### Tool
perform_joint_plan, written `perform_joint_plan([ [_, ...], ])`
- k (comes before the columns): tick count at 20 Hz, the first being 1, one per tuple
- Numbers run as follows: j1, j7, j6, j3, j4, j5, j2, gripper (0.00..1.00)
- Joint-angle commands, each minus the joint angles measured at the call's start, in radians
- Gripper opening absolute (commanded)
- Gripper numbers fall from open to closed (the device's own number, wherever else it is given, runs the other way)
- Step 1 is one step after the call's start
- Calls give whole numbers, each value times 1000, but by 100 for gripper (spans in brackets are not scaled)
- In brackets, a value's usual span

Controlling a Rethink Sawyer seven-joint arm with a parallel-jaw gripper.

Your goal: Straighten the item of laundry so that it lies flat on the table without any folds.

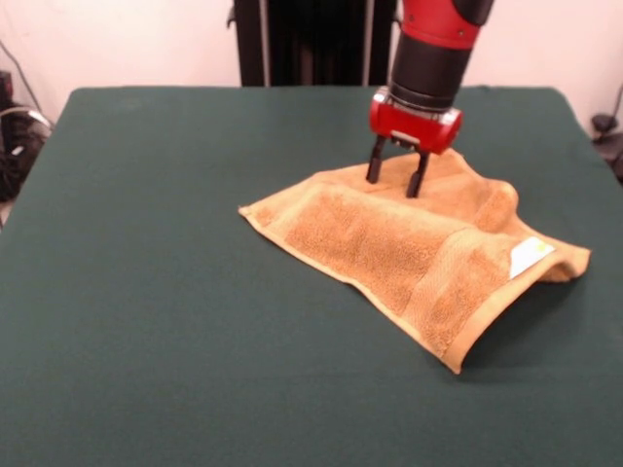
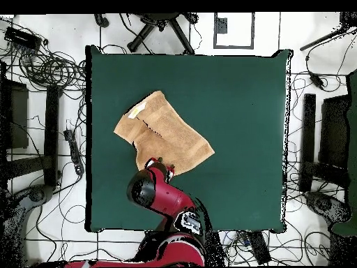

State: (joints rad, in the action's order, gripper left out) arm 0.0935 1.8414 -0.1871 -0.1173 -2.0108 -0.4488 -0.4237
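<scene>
The orange-tan towel (image 1: 409, 253) lies right of centre on the dark green table (image 1: 146, 292). Its far part is bunched in folds and its right corner, with the white-and-yellow tag (image 1: 531, 255), is curled up off the cloth. My gripper (image 1: 395, 180) points straight down over the towel's far edge. It is open, with both fingertips on or just above the towel and nothing held. In the overhead view the towel (image 2: 164, 132) lies left of centre on the table (image 2: 237, 105), and the red arm (image 2: 164, 195) covers its near edge.
The robot's dark pedestal (image 1: 311, 39) stands behind the table's far edge. Cables (image 2: 49, 70), a chair base (image 2: 164, 28) and equipment lie on the floor around the table. Bare green cloth spreads to the left of the towel in the front view.
</scene>
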Motion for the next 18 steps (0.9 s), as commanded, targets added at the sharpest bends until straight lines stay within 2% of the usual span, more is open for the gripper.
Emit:
perform_joint_plan([
  [1, 39, 298, 51, 126, -52, -74, 97, 100],
  [10, 37, 307, 51, 143, -118, -55, 46, 100],
  [18, -6, 339, -23, 201, -182, -7, 27, 100],
])
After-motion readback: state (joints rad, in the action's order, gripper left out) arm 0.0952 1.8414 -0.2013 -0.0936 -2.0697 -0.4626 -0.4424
